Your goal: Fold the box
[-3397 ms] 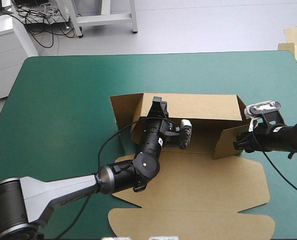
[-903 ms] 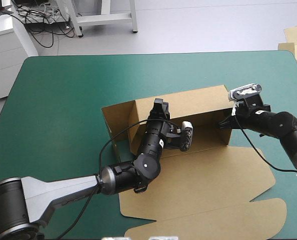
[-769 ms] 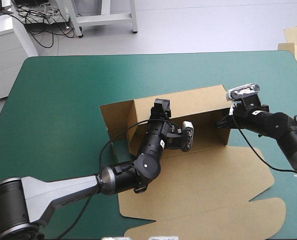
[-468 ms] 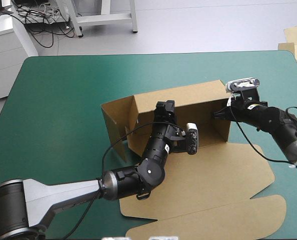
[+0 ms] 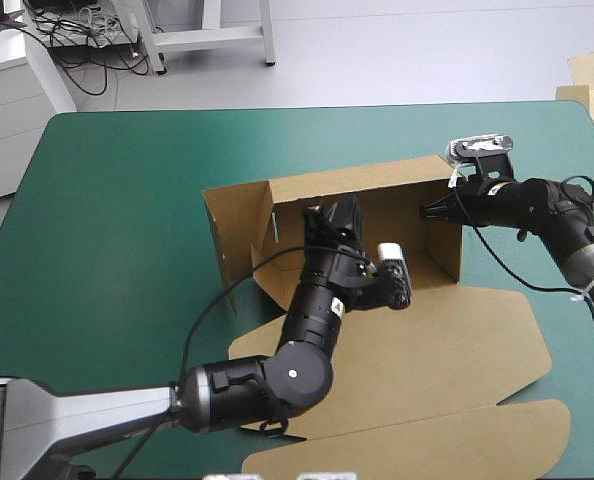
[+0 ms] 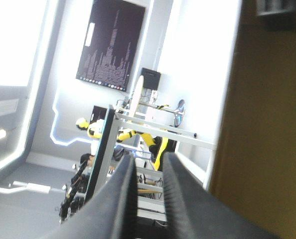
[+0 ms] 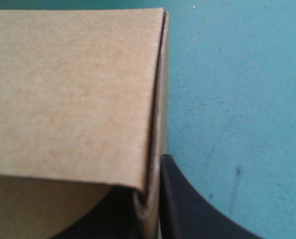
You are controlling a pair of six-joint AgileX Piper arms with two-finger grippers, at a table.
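The brown box (image 5: 377, 195) lies mid-table, its back and side walls raised and its lid (image 5: 427, 360) flat toward the near edge. My right gripper (image 5: 429, 211) is shut on the top edge of the right wall at the far corner. In the right wrist view that doubled board edge (image 7: 153, 124) stands between the jaws, with one black finger (image 7: 188, 204) outside it. My left gripper (image 5: 332, 215) is raised above the box near the back wall. Its jaws (image 6: 149, 158) stand a narrow gap apart with nothing between them, and brown board (image 6: 267, 124) rises beside them.
The teal-green cover (image 5: 117, 220) lies bare to the left of the box and along the far edge. More brown board (image 5: 592, 75) shows beyond the table's far right corner. The left arm's black cable (image 5: 222, 290) hangs over the box's left wall.
The box's walls have come up and the whole box has turned a little. My right gripper moved back with the right wall. My left gripper rose and shifted right above the box.
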